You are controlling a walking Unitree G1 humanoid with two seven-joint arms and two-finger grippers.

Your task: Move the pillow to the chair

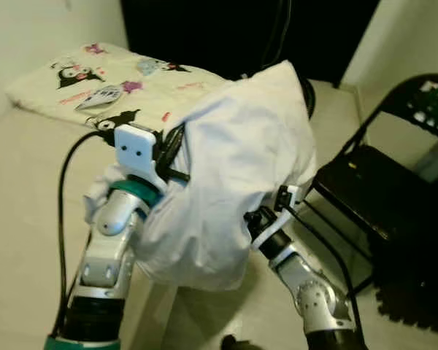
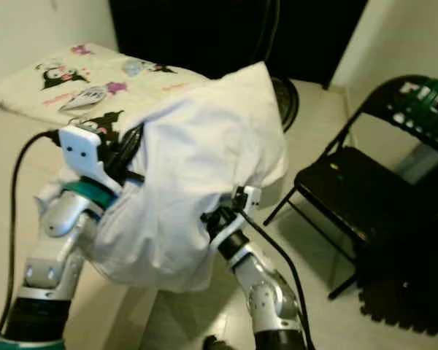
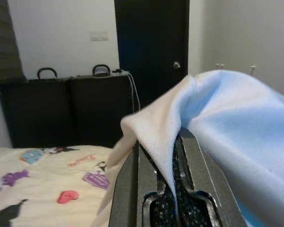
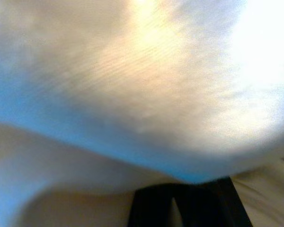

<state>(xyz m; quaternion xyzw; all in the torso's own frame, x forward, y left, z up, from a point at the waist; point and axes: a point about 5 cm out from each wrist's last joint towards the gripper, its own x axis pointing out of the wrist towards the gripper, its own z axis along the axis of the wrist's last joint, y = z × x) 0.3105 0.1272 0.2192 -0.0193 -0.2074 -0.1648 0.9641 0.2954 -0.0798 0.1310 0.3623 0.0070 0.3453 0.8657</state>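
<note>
Pillow (image 1: 233, 175) held aloft, left of chair (image 1: 372, 197), clear of its seat. Left gripper (image 3: 173, 189) pinches a fabric fold; right gripper (image 2: 217, 217) is buried beneath, fingers' state untellable. You should swing both arms together toward the chair, keeping the pillow level.

No text can be read with certainty. The chair (image 1: 394, 182) has white marks on its backrest, but they are too blurred. The small pink words on the printed bedsheet (image 1: 73, 84) are also not legible.

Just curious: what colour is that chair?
Black chair, clearest in the right eye view.
</note>
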